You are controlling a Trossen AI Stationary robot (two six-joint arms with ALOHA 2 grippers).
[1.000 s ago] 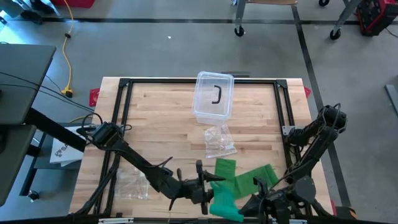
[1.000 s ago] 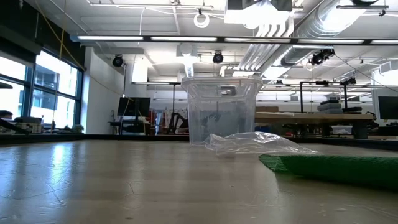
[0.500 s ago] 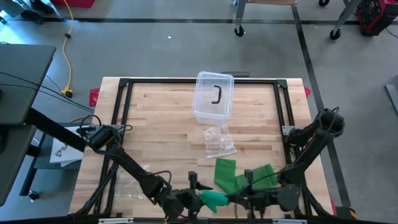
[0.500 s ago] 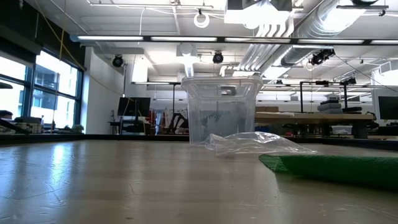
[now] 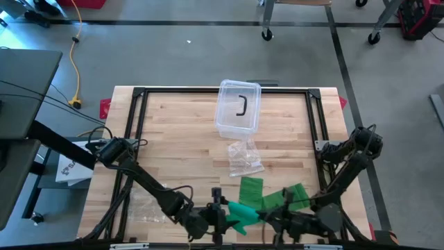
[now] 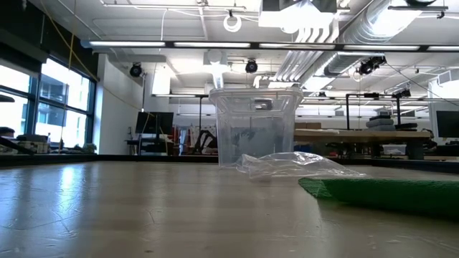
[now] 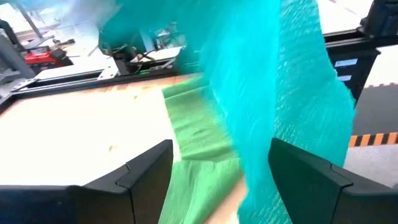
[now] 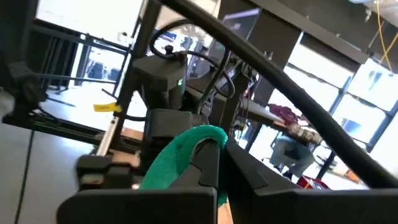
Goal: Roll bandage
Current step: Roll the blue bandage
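Left fingers (image 7: 149, 180) apart, bandage (image 5: 244, 210) between | container (image 5: 238, 107), bag (image 5: 244, 157) behind

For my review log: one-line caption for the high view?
Both grippers, left gripper and right gripper, meet at the crumpled green bandage.

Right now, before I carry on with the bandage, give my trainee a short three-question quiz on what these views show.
1. True or false: the clear plastic bin stands at the table's far edge, away from both grippers.
2. Which lies nearer the green bandage: (a) the crumpled clear bag at mid-table, or (b) the yellow cable on the floor?
3. Fill in: the right gripper is shut on the ______.

Key
1. True. The left gripper and the right one work at the near edge.
2. (a).
3. Green bandage: the right wrist view shows a bunched end pinched between its fingers.
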